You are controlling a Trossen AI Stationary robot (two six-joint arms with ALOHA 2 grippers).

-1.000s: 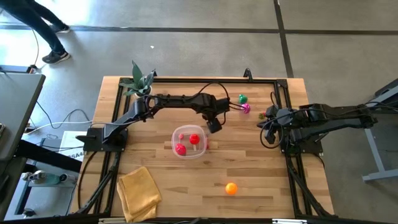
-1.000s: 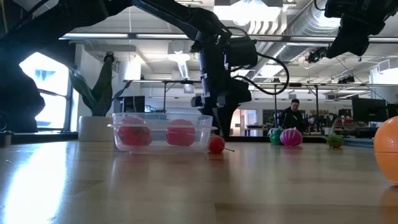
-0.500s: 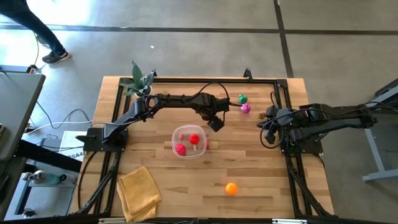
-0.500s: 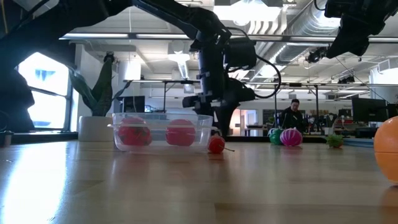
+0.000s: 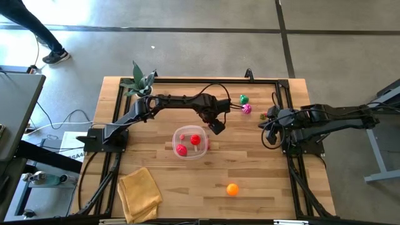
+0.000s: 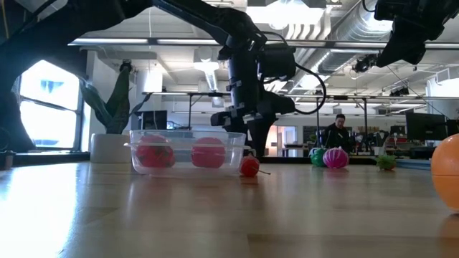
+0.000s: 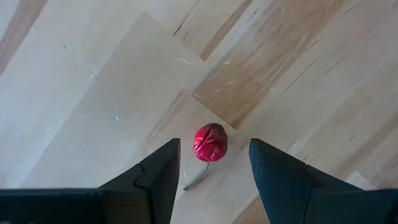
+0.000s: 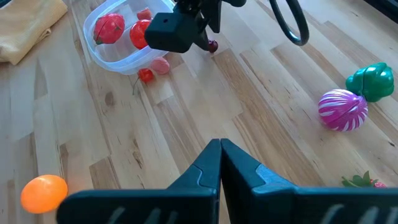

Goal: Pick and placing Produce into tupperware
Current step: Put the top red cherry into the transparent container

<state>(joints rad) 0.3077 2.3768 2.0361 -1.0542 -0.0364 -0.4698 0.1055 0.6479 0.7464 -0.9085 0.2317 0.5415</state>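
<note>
Your left gripper (image 7: 211, 168) hangs over the wood just beside the tupperware (image 5: 190, 143), jaws parted and holding nothing. Between its fingers (image 7: 158, 177) you look down on a small red cherry-like piece (image 7: 210, 142), glossy and crinkled, with a thin stem curling off to one side; it lies on the bare table (image 5: 262, 175), clear of both fingers. In the low view the same kind of small red ball (image 6: 249, 166) sits on the table right against the tub's outer wall.

The tupperware is a rounded-square clear tub with a whitish rim, near the middle of the table. Inside it you can see two larger red pieces (image 6: 154, 153), rounded and shiny, plus a smaller red bit beside them. A pale pink piece (image 8: 161, 65) rests on the wood against the tub's outside.

Farther off, a magenta-pink striped piece (image 8: 342, 109) and a green piece (image 8: 370, 81) lie close together toward the table's far edge. An orange ball (image 5: 232, 189) sits alone on the near side, well apart from the tub.

Your right gripper (image 8: 221, 163) waits at the right side of the table, jaws clenched together on nothing. A yellow cloth (image 5: 140, 191) lies at the near left corner, a potted plant (image 5: 140, 81) at the far left.
</note>
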